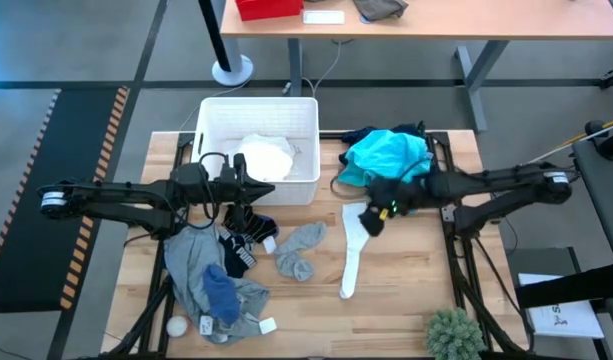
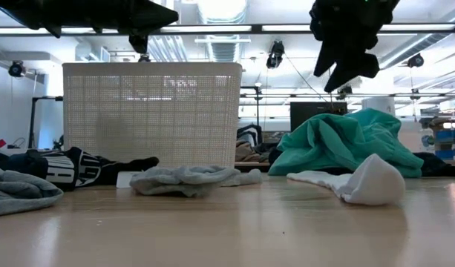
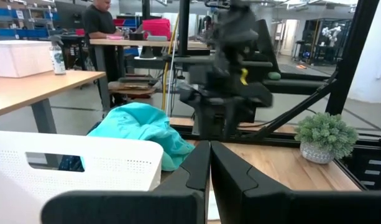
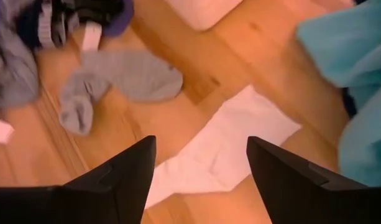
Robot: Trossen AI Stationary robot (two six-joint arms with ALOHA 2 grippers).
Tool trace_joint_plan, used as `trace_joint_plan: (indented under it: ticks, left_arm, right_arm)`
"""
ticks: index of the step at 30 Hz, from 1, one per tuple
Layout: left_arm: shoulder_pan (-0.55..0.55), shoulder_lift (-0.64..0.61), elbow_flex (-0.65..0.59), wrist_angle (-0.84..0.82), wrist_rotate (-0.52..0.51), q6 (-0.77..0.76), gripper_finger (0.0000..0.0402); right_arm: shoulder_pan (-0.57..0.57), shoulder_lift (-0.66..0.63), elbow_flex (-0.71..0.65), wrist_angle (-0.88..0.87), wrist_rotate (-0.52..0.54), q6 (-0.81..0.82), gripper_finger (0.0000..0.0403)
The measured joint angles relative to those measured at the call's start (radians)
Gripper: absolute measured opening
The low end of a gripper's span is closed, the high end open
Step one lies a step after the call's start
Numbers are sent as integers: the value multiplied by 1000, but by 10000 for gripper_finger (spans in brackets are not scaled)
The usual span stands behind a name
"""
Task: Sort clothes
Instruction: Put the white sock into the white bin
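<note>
**Right pincer spread above white sock; left pincer closed at basket**

The right pincer (image 1: 374,218) hangs above the wooden bench (image 1: 406,300), its two dark fingers (image 4: 115,180) spread wide and holding nothing. Directly below it lies a long white fabric sock (image 1: 352,245), flat on the bench and clear of both fingers.

The left pincer (image 1: 248,181) sits over the front wall of the white perforated plastic basket (image 1: 216,115), its fingers pressed together and empty. A white fabric garment (image 1: 266,157) lies inside the basket.

A crumpled teal fabric garment (image 1: 386,155) rests at the bench's far right, beside the basket. A grey fabric sock (image 1: 298,248) lies between the white sock and the dark striped socks (image 1: 248,228). A grey fabric garment (image 1: 191,262) with a blue fabric piece (image 1: 222,291) on it occupies the near left, with a small white ball (image 1: 176,327) just beside it.
</note>
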Motion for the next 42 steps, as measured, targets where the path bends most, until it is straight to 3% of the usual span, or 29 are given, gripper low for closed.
trace_joint_plan:
  ticks: [7,14,27,32,37,42]
  left_arm:
    - [0,0,0,-7,0,-3,0]
    - [0,0,0,-27,0,-20,0]
    - [0,0,0,-32,0,-24,0]
    - [0,0,0,-33,0,-36,0]
    - [0,0,0,-39,0,-43,0]
    - [0,0,0,-38,0,-44,0]
  right_arm:
    - [84,120,15,1,26,-7,213]
    - [110,257,17,3,-57,-161,214]
    - [109,513,22,74,-118,-254,304]
    - [110,557,29,102,-128,-281,317]
    - [110,580,29,108,-122,-296,306]
    - [109,574,27,113,-122,-297,243]
